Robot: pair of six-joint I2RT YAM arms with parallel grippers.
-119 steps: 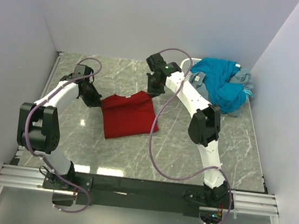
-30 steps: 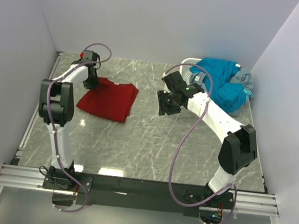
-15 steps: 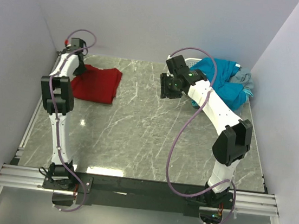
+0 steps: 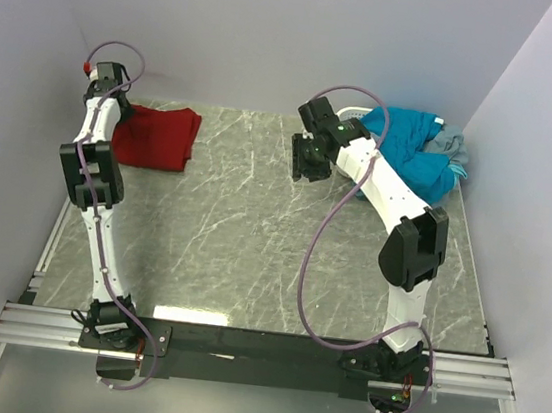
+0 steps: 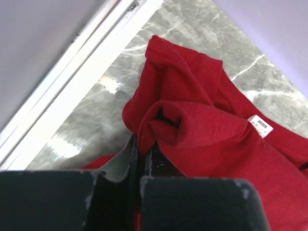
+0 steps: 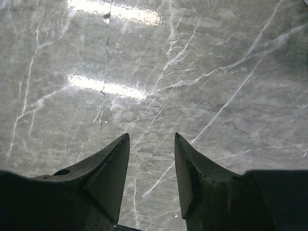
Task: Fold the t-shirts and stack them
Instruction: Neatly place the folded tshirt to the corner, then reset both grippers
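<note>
The dark red t-shirt [image 4: 159, 137] lies folded in the far left corner of the marble table. My left gripper [image 4: 115, 118] is at its left edge. In the left wrist view that gripper [image 5: 141, 144] is shut on a bunched fold of the red t-shirt [image 5: 207, 125], whose white neck label [image 5: 260, 126] shows. A teal-blue t-shirt [image 4: 409, 147] and a grey t-shirt [image 4: 450, 142] lie heaped at the far right. My right gripper [image 4: 310, 162] hangs open over bare marble just left of that heap. Nothing is between its fingertips [image 6: 151, 137].
A white perforated basket [image 4: 348, 116] sits under the teal and grey heap. White walls close in the table on the left, back and right. A pale metal rail [image 5: 72, 91] runs along the left edge, close to the red t-shirt.
My left arm has dragged the red t-shirt from the middle left to the far left corner. The right gripper has shifted slightly toward the back and has opened.
</note>
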